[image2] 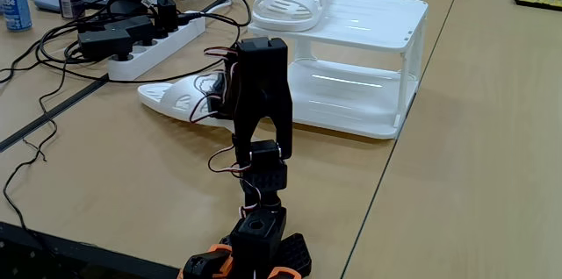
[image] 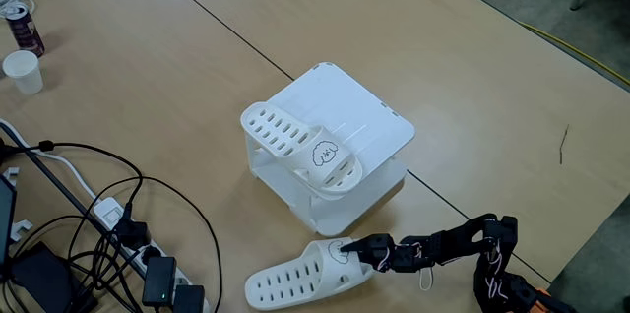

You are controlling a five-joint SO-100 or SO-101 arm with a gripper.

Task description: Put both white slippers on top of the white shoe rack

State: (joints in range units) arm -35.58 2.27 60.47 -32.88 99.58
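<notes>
One white slipper (image: 300, 148) lies on the left part of the top of the white shoe rack (image: 379, 121), its drawn strap toward the front; it also shows on the rack top (image2: 290, 0) in the low fixed view. The other white slipper (image: 295, 276) lies flat on the table in front of the rack, also seen as a white slipper (image2: 176, 99) left of the arm. My gripper (image: 350, 250) reaches in from the lower right, and its tip meets this slipper's strap. Whether the jaws hold the strap is not clear. In the low fixed view the black arm (image2: 261, 95) hides the gripper.
A power strip (image: 157, 279) and tangled black cables (image: 89, 205) cover the table's left front. A paper cup (image: 24, 71) and a can (image: 22, 24) stand at the far left. The same power strip (image2: 149, 46) lies beyond the floor slipper. A table seam runs past the rack.
</notes>
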